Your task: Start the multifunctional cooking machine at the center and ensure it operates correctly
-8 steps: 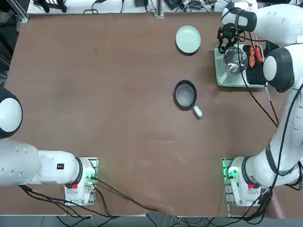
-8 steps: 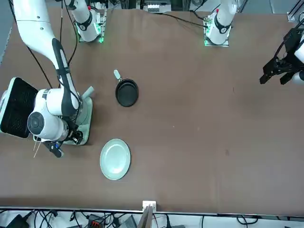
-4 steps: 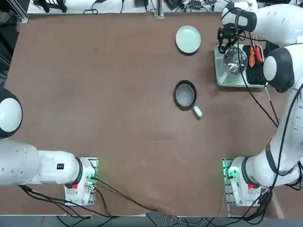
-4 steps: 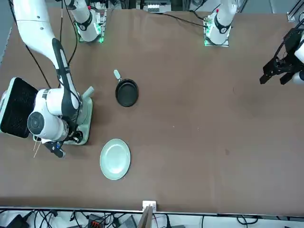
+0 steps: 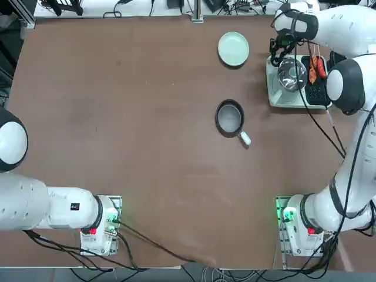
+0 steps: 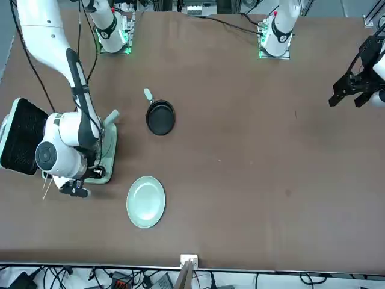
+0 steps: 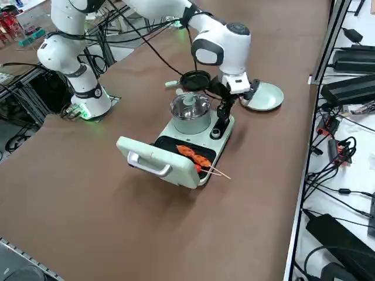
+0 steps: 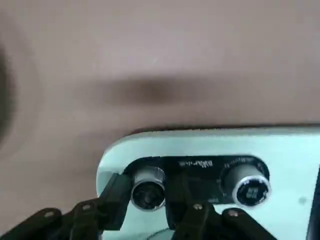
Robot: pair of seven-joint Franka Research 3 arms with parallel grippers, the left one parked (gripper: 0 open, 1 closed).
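The multifunctional cooking machine (image 5: 296, 82) sits near the far right corner of the table (image 5: 129, 117) rather than at its middle, its shiny steel pot (image 7: 190, 107) at one end, the black grill plate (image 7: 190, 153) with orange skewered food (image 7: 193, 156) beside it, and the hinged lid (image 7: 155, 160) thrown open flat toward the table's right edge. A round pale green plate (image 5: 233, 48) and a small black frying pan (image 5: 230, 116) lie apart from it, toward the table's centre. The right claw (image 8: 145, 200) is down at the machine's control end, by the pot, and the wrist view shows its two black fingers parted and standing either side of one silver knob (image 8: 148, 185) on the black control strip, with a second knob (image 8: 246, 184) just beside it; the knob looks bracketed or lightly touched, though I cannot tell whether the pads press on it yet. Judging by its build, the machine is a rigid, fairly heavy plastic body that should stay put under a twist, so the place to take hold is the knob itself, not the casing. The knob is small, smooth and metallic, so it may slip under the pads; a centred, square pinch and a slow turn seem wise. The pot sits close to the claw and could be knocked.
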